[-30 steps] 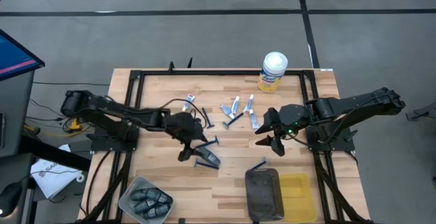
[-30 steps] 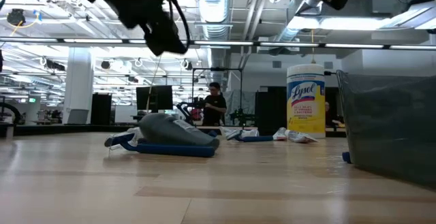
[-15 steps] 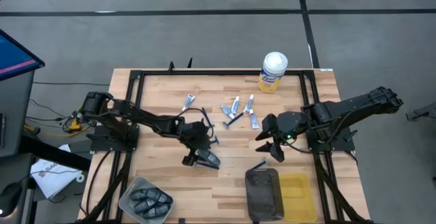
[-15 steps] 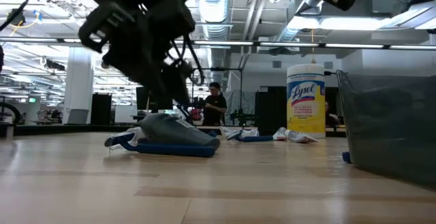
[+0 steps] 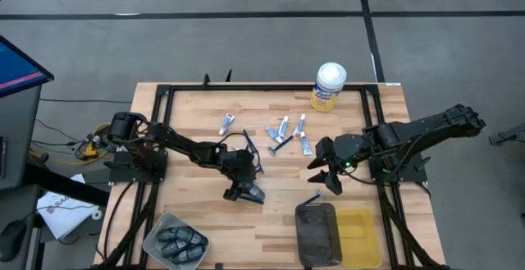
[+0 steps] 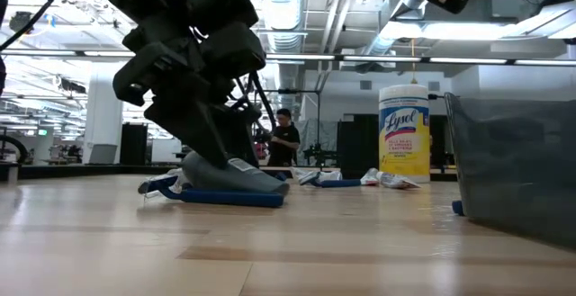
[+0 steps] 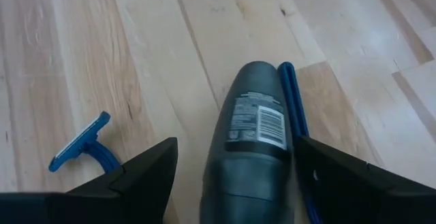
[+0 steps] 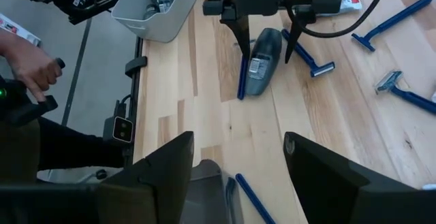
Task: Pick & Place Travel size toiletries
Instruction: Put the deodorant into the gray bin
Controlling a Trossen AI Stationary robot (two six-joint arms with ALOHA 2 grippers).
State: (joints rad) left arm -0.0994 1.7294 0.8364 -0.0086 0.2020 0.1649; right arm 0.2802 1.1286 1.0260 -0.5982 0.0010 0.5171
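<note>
The left gripper (image 5: 240, 193) is lowered over the dark grey oblong piece (image 7: 254, 125) near the middle of the table (image 5: 197, 110), its fingers spread wide to either side, not yet closed, evidently so it can be grasped. The right gripper (image 5: 326, 174) is held above the table with fingers apart and nothing between them, apparently waiting.

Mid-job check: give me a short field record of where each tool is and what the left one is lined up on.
left tool: open, fingers either side of the dark grey bottle, not closed on it
dark grey bottle: lying on the table, blue razor alongside
right tool: open, empty, above the table near the dark bin
grey tray: holds dark pieces
</note>
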